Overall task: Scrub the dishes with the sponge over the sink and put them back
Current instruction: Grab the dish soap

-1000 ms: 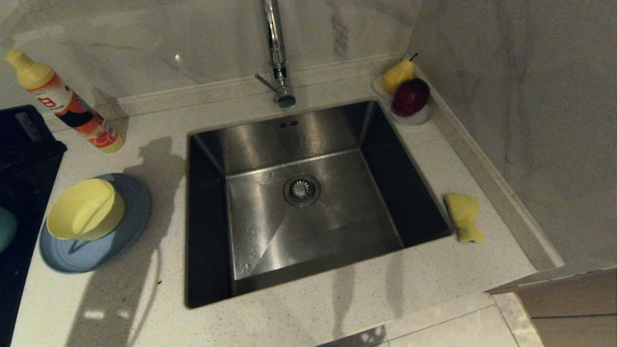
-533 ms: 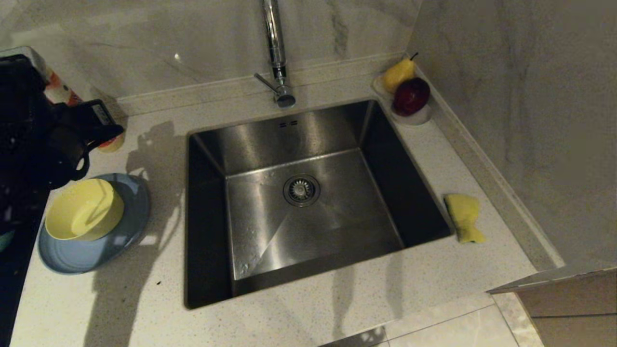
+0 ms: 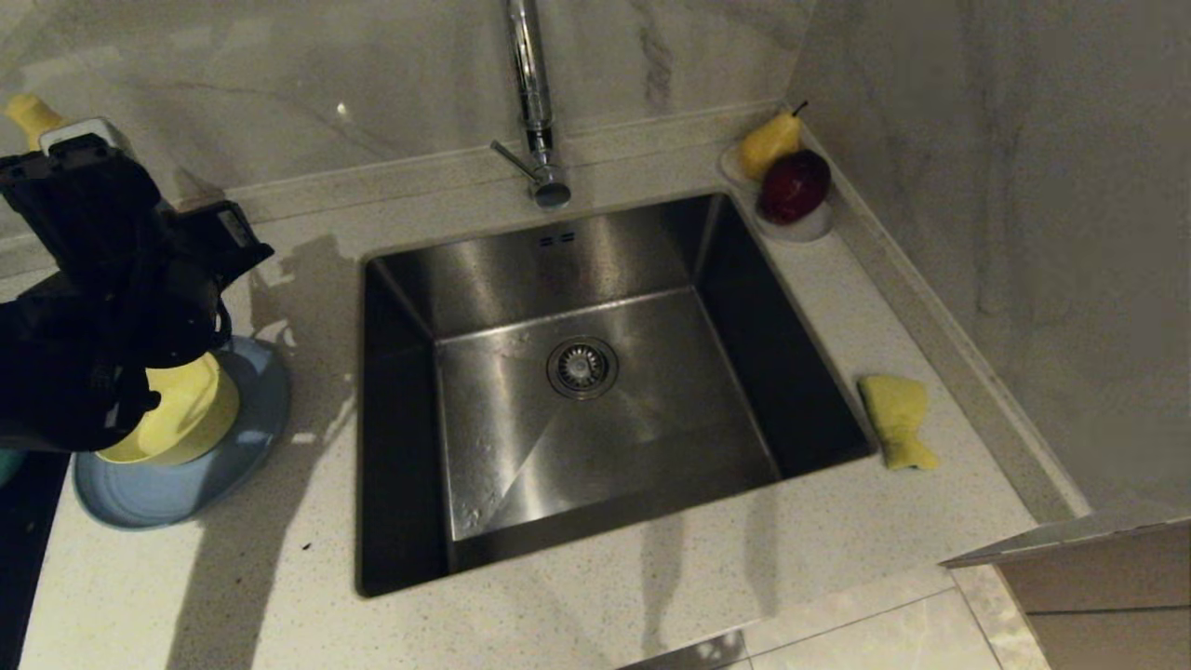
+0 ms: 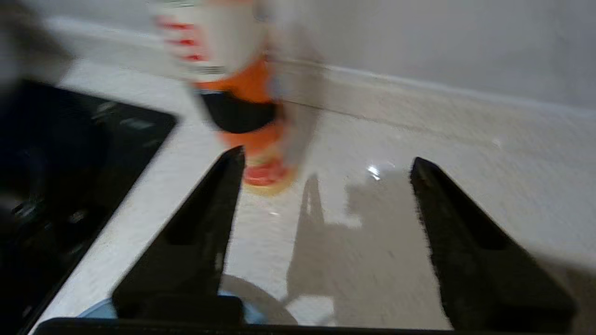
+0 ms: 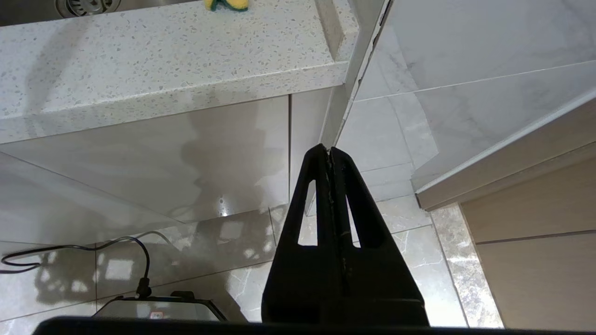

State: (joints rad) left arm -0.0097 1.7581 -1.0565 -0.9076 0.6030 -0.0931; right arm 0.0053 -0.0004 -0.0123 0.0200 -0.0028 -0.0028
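Observation:
The pale-yellow bowl [image 3: 191, 414] sits on the light-blue plate [image 3: 186, 484] on the counter left of the sink [image 3: 651, 419]. A sliver of the teal bowl [image 3: 6, 462] shows at the far left edge. My left arm [image 3: 112, 307] hangs over the yellow bowl and hides half of it. The left gripper [image 4: 326, 156] is open above bare counter, nothing between its fingers, with the plate's rim [image 4: 248, 312] just under it. The yellow sponge [image 3: 895, 419] lies on the counter right of the sink. My right gripper [image 5: 328, 148] is shut, parked out past the counter's front edge.
An orange-and-white bottle [image 4: 242, 93] stands at the back wall just beyond the left gripper. A black hob [image 4: 70, 153] lies to the left. The chrome tap [image 3: 532, 112] rises behind the sink. A white dish [image 3: 802, 228] with a pear and a red fruit fills the back right corner.
My left arm has come into the head view from the left and moved over the yellow bowl and plate, now covering most of the bottle. Nothing else has moved.

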